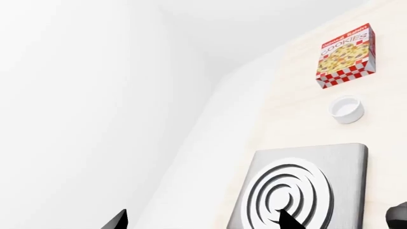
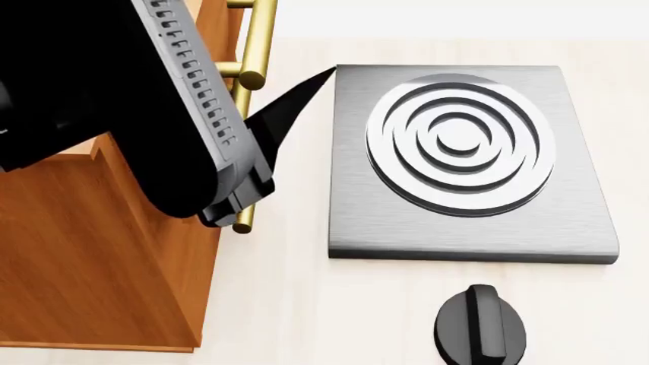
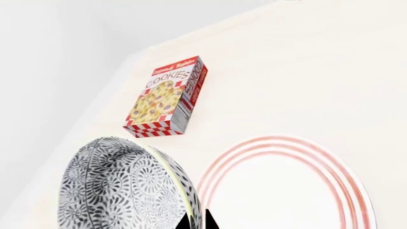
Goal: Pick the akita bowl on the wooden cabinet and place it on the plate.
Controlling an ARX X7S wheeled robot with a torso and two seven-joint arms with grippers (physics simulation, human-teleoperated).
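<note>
Gripping the bowl (image 3: 127, 186) by its rim, the right gripper (image 3: 197, 222) holds it tilted just beside the plate (image 3: 286, 186), which lies bare on the table (image 3: 305, 71); the left gripper's (image 1: 203, 220) fingers stand wide apart.

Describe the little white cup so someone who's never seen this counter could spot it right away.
Start at the grey square stove with concentric rings on the pale counter. Just beyond it, between the stove and the red-checked cookies box, sits the small white cup. It is plain, round and unpatterned, much smaller than either neighbour.
</note>
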